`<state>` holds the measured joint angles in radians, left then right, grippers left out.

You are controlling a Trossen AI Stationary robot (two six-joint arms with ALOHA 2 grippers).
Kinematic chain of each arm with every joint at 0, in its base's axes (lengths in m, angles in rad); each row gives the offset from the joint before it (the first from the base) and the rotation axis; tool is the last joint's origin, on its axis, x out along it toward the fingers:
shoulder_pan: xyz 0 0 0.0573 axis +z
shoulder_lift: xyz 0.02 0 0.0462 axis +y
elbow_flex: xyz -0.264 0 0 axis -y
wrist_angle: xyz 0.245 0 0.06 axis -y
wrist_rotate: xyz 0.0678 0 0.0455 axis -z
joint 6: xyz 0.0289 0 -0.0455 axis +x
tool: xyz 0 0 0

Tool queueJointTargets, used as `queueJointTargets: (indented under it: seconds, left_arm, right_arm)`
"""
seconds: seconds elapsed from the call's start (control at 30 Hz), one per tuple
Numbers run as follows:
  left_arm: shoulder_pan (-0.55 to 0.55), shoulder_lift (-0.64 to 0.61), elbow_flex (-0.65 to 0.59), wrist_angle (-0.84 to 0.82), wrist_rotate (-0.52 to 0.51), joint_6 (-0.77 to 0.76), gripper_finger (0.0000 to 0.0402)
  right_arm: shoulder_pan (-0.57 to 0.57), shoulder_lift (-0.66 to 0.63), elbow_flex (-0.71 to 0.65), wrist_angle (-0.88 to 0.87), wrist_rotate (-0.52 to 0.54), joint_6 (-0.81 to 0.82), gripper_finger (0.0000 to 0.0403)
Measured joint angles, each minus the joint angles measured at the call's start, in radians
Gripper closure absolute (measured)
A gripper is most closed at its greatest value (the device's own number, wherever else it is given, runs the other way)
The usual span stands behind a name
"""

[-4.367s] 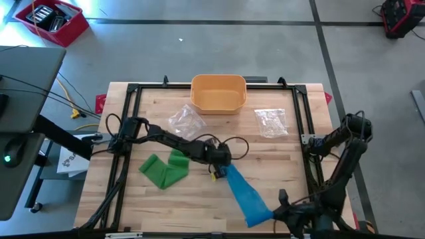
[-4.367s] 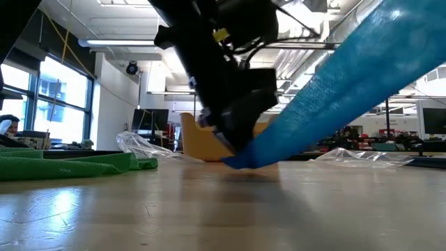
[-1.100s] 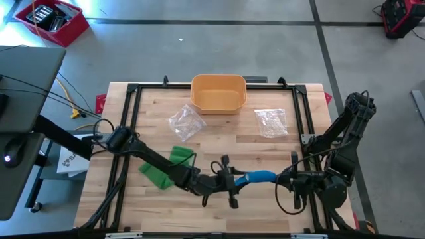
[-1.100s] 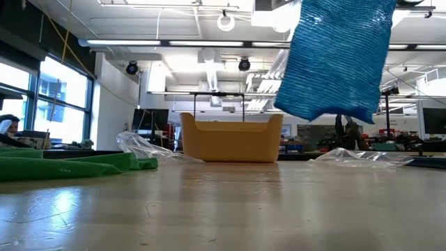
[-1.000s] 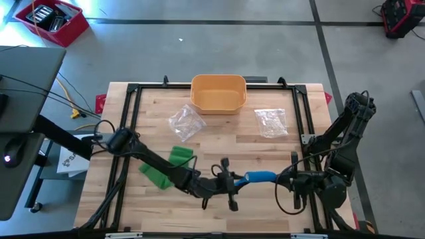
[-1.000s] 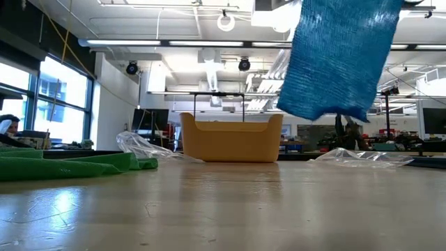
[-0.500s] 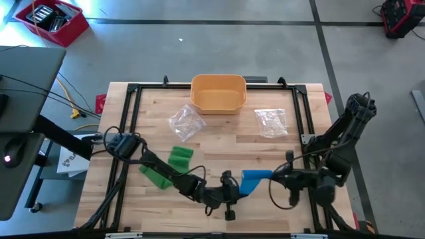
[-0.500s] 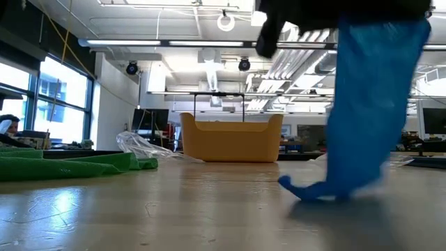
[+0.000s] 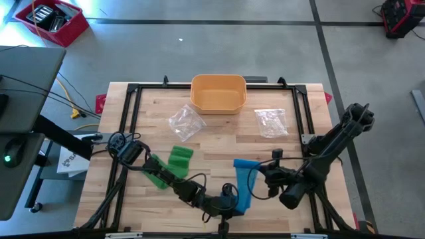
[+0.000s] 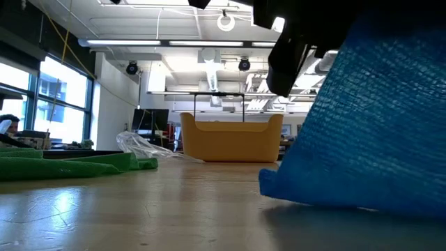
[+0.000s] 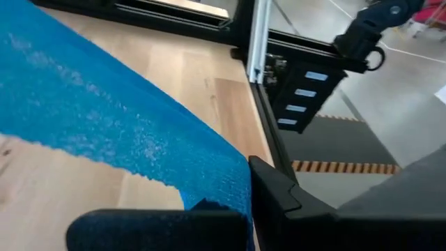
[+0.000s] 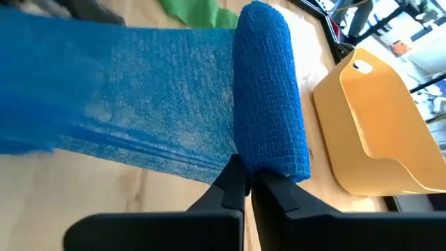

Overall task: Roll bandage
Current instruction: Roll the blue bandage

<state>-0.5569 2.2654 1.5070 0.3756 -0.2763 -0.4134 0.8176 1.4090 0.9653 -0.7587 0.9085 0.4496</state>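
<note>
I hold the blue bandage [image 9: 243,184] stretched between my two hands, above the tabletop [image 9: 219,136] well in front of the yellow bin [image 9: 218,92]. My right hand [image 9: 260,172] pinches its rolled end; my left hand [image 9: 232,200] clamps the loose end, farther from the bin. A green bandage [image 9: 166,168] lies off to the left.

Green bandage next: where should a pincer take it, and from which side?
Take the green bandage at its bare end nearest the yellow bin, coming straight down. It lies flat in loose folds; its other end is under the left arm.
</note>
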Motion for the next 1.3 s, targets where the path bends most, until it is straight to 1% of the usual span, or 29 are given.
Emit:
queueJointTargets:
  seconds: [0.13,0.23,0.37,0.47,0.53,0.63,0.73,0.83,0.97,1.07,1.1,1.17,1.23,1.3]
  left_arm:
    - [-0.003,0.000,0.000,0.004,-0.079,-0.001,0.0401]
    - [0.009,0.000,0.000,0.003,-0.099,0.013,0.0392]
    - [0.023,0.000,0.000,-0.007,-0.086,0.004,0.0357]
    - [0.035,0.000,0.000,-0.046,-0.061,-0.003,0.0319]
    - [0.043,-0.003,0.000,-0.107,-0.047,0.006,0.0294]
    - [0.047,-0.033,-0.001,-0.281,-0.054,0.000,0.0272]
    - [0.034,-0.073,-0.001,-0.403,-0.088,-0.008,0.0268]
    - [0.015,-0.104,0.000,-0.451,-0.116,0.056,0.0272]
    - [-0.010,-0.138,0.000,-0.421,-0.187,0.154,0.0275]
    - [-0.015,-0.145,0.000,-0.301,-0.211,0.133,0.0269]
    - [-0.011,-0.145,0.000,-0.255,-0.193,0.123,0.0264]
    - [0.000,-0.144,0.000,-0.181,-0.120,0.112,0.0254]
    - [0.004,-0.145,0.000,-0.173,-0.084,0.107,0.0242]
    - [0.007,-0.144,0.000,-0.197,-0.073,0.103,0.0234]
  right_arm:
    - [0.008,0.007,0.000,0.023,0.010,-0.010,0.0402]
    - [0.043,-0.013,0.000,0.019,0.012,-0.010,0.0402]
    - [0.110,-0.063,0.000,0.017,-0.002,-0.013,0.0402]
    - [0.156,-0.104,0.000,0.014,-0.075,-0.032,0.0402]
    - [0.184,-0.120,0.000,0.004,-0.130,-0.032,0.0402]
    - [0.225,-0.139,0.000,-0.031,-0.177,-0.028,0.0403]
    - [0.260,-0.149,0.000,-0.045,-0.196,-0.024,0.0403]
    - [0.276,-0.167,0.000,-0.042,-0.202,-0.028,0.0403]
    - [0.285,-0.188,0.000,-0.041,-0.199,-0.034,0.0403]
    - [0.285,-0.194,0.000,-0.037,-0.160,-0.051,0.0403]
    - [0.285,-0.194,0.000,-0.036,-0.145,-0.062,0.0403]
    - [0.279,-0.202,0.000,-0.035,-0.111,-0.086,0.0403]
    - [0.274,-0.209,0.000,-0.032,-0.078,-0.091,0.0403]
    - [0.274,-0.223,0.000,-0.032,-0.048,-0.093,0.0403]
